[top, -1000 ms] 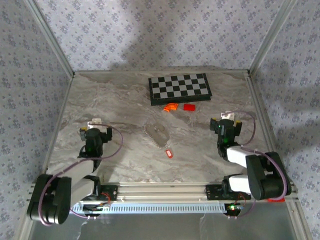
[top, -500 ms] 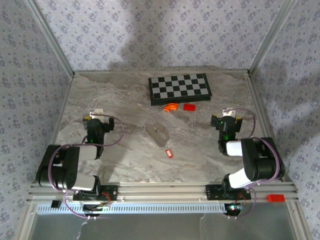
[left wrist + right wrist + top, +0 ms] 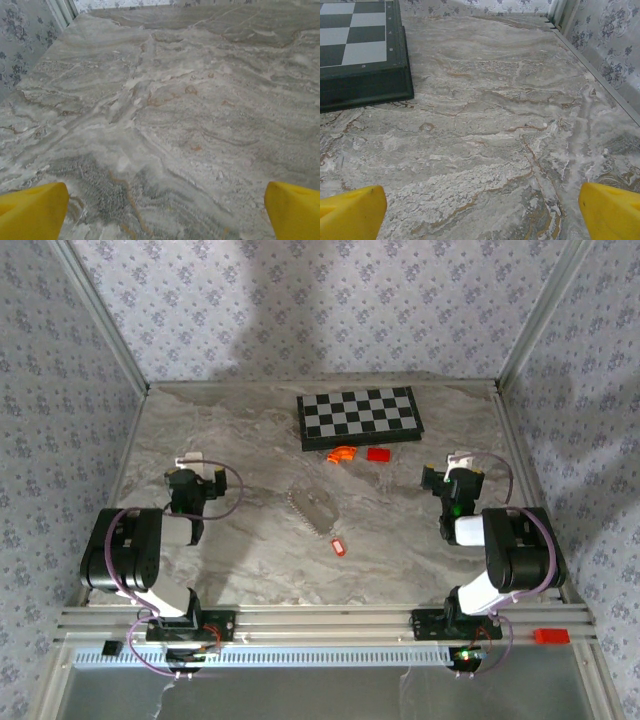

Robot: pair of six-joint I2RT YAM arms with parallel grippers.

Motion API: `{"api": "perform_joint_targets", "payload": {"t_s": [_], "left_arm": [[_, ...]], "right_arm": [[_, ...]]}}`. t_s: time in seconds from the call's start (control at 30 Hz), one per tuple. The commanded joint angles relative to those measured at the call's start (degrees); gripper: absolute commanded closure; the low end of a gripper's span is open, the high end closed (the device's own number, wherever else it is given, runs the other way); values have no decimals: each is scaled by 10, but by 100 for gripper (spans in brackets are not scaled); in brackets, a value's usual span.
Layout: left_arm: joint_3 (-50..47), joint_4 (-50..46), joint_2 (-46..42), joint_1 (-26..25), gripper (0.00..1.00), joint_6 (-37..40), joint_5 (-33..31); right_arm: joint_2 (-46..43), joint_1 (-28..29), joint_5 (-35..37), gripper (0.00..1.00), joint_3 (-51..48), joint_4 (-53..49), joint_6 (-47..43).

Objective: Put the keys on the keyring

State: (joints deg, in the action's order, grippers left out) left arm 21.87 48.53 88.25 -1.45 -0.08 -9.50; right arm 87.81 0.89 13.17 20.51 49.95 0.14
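Lying mid-table, the keyring (image 3: pixel 315 510) looked light, floppy and slippery, with the tiny red key (image 3: pixel 338 544) just beside its near end. Pinching the red body seemed safest. The left gripper (image 3: pixel 190 483) and right gripper (image 3: pixel 452 485) stood wide open and empty on folded arms, well apart from both.

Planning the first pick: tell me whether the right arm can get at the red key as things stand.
Probably yes. The red key lies on open table by the chain loop, and nothing stands between it and the open, empty right gripper; the folded arm would have to reach left.
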Motion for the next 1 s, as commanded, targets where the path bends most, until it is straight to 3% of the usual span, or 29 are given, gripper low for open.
{"api": "perform_joint_targets", "payload": {"t_s": [0.0,0.97], "left_arm": [[13,-7,-2,8,0,-13,21],[16,-14,-2,11,0,-14,32]], "right_arm": [[4,-4,-5,0,4,12,-1],[4,-4,-4,0,3,13,-2]]}}
